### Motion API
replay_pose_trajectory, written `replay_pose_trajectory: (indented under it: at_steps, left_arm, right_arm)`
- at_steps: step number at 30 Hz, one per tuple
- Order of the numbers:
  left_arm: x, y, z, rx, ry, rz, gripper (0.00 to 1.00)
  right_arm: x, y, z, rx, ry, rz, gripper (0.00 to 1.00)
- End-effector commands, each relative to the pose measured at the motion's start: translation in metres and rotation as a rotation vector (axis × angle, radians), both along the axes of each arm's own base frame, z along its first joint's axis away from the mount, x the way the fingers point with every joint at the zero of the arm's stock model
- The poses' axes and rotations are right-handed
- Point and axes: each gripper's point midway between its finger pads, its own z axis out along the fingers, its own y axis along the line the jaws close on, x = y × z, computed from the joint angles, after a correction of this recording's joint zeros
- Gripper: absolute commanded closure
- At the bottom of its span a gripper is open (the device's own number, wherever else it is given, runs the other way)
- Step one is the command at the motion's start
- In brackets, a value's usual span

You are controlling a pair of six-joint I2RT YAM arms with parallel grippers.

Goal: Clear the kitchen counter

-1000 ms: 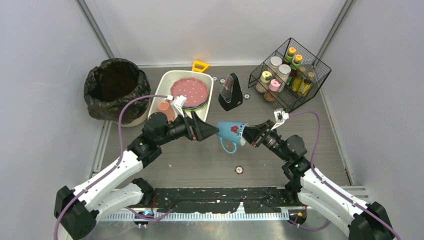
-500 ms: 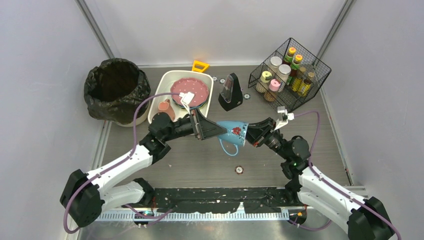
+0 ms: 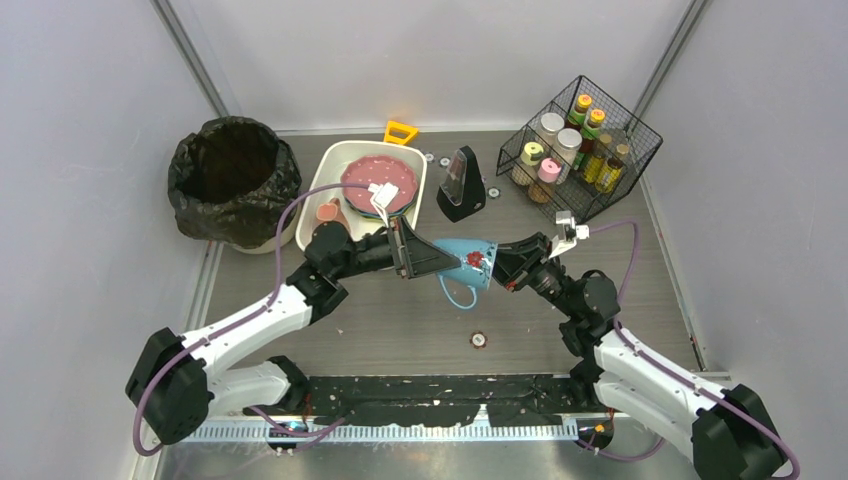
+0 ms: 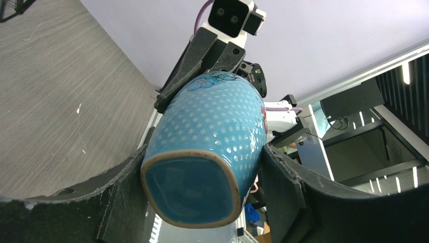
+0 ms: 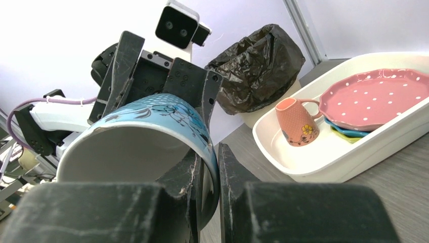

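Your right gripper [image 5: 210,159] pinches the mug [image 4: 212,121] by its rim, one finger inside the mouth and one outside, which leaves the body free for the other arm. Your left gripper [image 4: 202,154] takes that free end. Its fingers [image 4: 121,192] lie against both sides near the base, closing on it. The right still holds the mug on its side in the air above the counter [image 3: 400,330], between the arms. This looks like a handover leftward, since the tub [image 3: 312,200], holding plates [image 5: 374,96] and a pink cup [image 5: 296,121], sits on the left arm's side. Release the right only once the left grip is sure.
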Motion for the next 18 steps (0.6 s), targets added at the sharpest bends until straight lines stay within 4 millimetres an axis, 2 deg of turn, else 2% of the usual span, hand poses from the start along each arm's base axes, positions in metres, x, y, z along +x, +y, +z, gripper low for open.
replay_pose_trajectory:
  at_steps: [1, 4, 6, 8, 9, 10, 13, 17, 18]
  left_arm:
    - [-0.007, 0.001, 0.032, -0.069, -0.123, -0.024, 0.43]
    - [-0.004, 0.004, 0.034, -0.060, -0.158, 0.007, 0.66]
    - [-0.002, 0.007, 0.034, -0.039, -0.189, 0.029, 0.84]
    - [0.003, 0.012, 0.035, -0.006, -0.222, 0.060, 0.99]
    - [0.004, 0.016, 0.035, 0.012, -0.240, 0.077, 1.00]
    - [0.007, 0.020, 0.036, 0.030, -0.265, 0.099, 1.00]
    - [0.018, 0.036, 0.029, 0.146, -0.342, 0.189, 1.00]
    - [0.038, 0.064, 0.020, 0.376, -0.457, 0.337, 1.00]
    - [0.043, 0.072, 0.018, 0.436, -0.490, 0.365, 1.00]
  right_arm:
    - [-0.002, -0.006, 0.036, 0.081, -0.102, -0.021, 0.92]
    - [0.002, -0.006, 0.030, 0.067, -0.083, -0.034, 0.87]
    - [0.005, -0.007, 0.025, 0.052, -0.073, -0.053, 0.76]
    - [0.008, -0.010, 0.021, 0.035, -0.071, -0.079, 0.55]
    - [0.006, -0.012, 0.024, 0.036, -0.082, -0.090, 0.50]
    - [0.010, -0.014, 0.018, 0.012, -0.073, -0.113, 0.41]
    - [0.011, -0.022, 0.016, -0.014, -0.082, -0.168, 0.31]
    - [0.024, -0.039, -0.005, -0.096, -0.026, -0.301, 0.16]
    - [0.024, -0.045, -0.005, -0.101, -0.025, -0.327, 0.13]
